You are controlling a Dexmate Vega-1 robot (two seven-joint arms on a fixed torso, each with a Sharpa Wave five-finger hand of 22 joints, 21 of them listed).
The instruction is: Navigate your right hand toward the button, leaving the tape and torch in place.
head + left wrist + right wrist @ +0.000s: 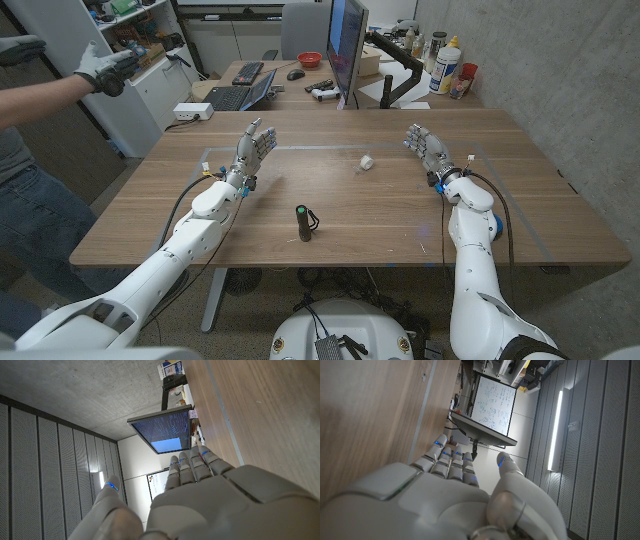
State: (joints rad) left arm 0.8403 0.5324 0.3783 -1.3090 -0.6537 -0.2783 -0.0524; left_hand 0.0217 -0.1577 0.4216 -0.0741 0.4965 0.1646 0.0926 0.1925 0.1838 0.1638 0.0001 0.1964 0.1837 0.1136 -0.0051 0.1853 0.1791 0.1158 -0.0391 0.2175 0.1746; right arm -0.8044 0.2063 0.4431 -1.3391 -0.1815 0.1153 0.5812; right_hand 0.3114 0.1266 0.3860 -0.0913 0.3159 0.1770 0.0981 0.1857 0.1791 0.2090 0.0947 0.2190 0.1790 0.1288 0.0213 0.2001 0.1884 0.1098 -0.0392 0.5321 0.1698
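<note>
Here, both arms reach over the wooden table from the near edge.

Right hand: the right hand is raised above the table's right part with its fingers spread and nothing in them; the right wrist view shows the palm side of the same hand, fingers extended and apart.

Left hand: the left hand is held up over the left part of the table, fingers apart, empty; the left wrist view shows it from the palm side with its fingers straight.

Torch: a dark torch stands upright on the table near the middle, closer to the near edge, between the two arms and well apart from both hands.

Small white object: a small pale object sits on the table beyond the torch, between the hands and nearer the right one, not touched. It is too small to tell whether it is the button or the tape.

Button: cannot be told apart with certainty in the head view.

Monitor: a monitor stands at the table's far edge.

Desk behind: a keyboard and a red bowl lie on the desk behind.

Person: a person's gloved hand shows at the left, away from the table.
</note>
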